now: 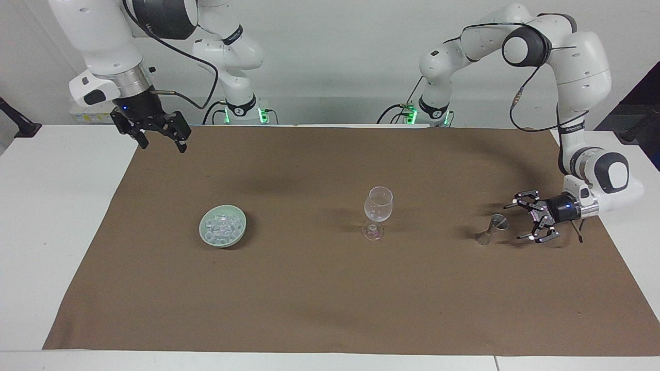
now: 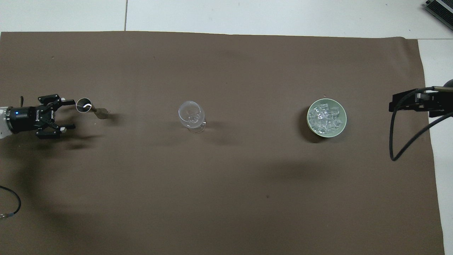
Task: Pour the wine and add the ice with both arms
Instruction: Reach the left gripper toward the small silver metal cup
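A small metal jigger (image 1: 492,229) stands on the brown cloth toward the left arm's end; it also shows in the overhead view (image 2: 85,105). My left gripper (image 1: 514,222) is open, low and level, its fingertips just short of the jigger, holding nothing (image 2: 72,113). A clear stemmed glass (image 1: 379,207) stands mid-cloth (image 2: 191,115). The ice (image 1: 223,224) fills a pale green bowl (image 1: 202,230) toward the right arm's end (image 2: 325,117). My right gripper (image 1: 163,146) waits open and empty, raised over the cloth's corner near the robots (image 2: 394,105).
The brown cloth (image 1: 330,299) covers most of the white table. A black cable loop (image 2: 392,141) hangs from the right arm beside the bowl (image 2: 309,124). Another cable end (image 2: 14,205) shows at the left arm's edge.
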Tool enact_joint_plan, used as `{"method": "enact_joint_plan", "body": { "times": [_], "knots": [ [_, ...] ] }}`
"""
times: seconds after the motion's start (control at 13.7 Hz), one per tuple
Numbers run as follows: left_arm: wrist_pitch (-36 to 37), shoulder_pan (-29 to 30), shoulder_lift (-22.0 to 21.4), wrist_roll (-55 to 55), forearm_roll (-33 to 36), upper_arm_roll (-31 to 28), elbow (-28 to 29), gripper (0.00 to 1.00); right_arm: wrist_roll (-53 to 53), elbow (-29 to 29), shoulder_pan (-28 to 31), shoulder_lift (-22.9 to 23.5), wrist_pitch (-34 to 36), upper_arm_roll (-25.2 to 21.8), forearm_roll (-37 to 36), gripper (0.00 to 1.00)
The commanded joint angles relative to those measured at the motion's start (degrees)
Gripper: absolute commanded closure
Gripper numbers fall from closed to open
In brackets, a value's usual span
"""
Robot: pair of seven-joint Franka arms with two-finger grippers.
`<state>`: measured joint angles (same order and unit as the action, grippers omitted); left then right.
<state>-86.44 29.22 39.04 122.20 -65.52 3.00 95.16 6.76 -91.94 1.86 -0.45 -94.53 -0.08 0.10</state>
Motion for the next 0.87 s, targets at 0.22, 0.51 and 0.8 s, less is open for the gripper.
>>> {"method": "enact_joint_plan", "body": {
  "times": [0.22,0.51,0.8],
  "knots": [
    [2.1,2.2,3.3,6.1,-4.5,3.8,-0.8,0.0,-1.3,-0.5,0.5,-0.4,-0.5,0.2,1.6,0.0],
    [2.0,2.0,4.4,10.2,-5.9,5.0,-0.8,0.12,-1.3,-0.5,0.5,-0.4,-0.5,0.2,1.6,0.0],
    [2.0,1.9,4.8,12.6,-5.9,5.1,-0.8,0.29,-1.3,-0.5,0.5,-0.4,-0.5,0.2,1.6,0.0]
  ]
}}
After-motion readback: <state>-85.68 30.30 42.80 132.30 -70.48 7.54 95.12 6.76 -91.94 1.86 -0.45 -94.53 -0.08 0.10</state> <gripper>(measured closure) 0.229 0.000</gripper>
